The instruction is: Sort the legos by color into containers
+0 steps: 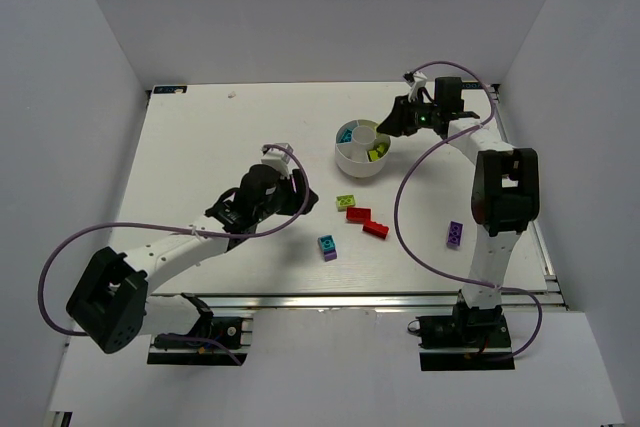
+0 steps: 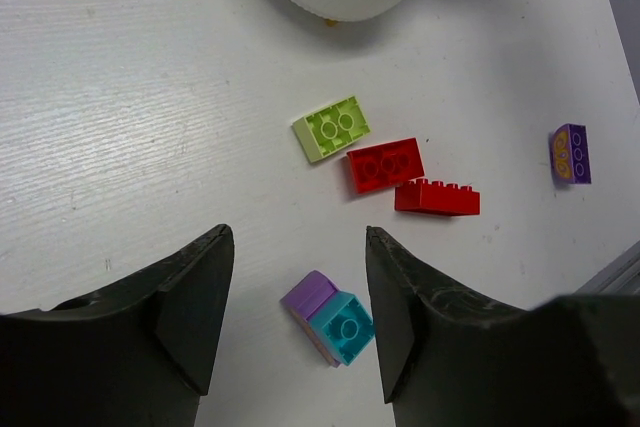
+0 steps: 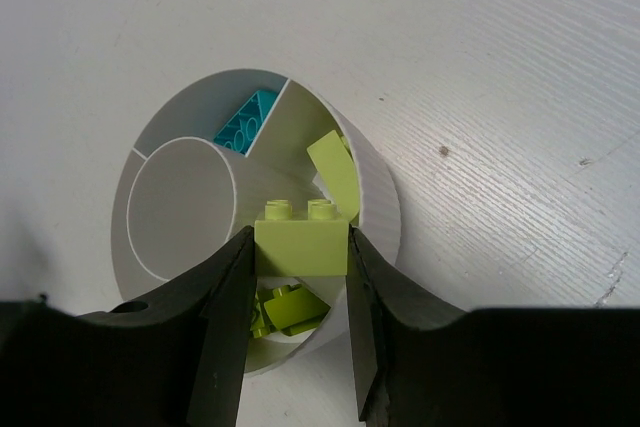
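The left gripper (image 2: 297, 247), jaws apart and empty, hovered over a purple-and-cyan lego (image 2: 330, 319) on the table (image 2: 120, 97). The right gripper (image 3: 299, 243) clamped a lime lego (image 3: 300, 247) above the dish (image 3: 380, 202), over its lime wedge. It looked best released low and centred.

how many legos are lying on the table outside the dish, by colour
lime lego: 1
red legos: 2
cyan lego: 1
purple legos: 2, one joined to the cyan lego
total: 6
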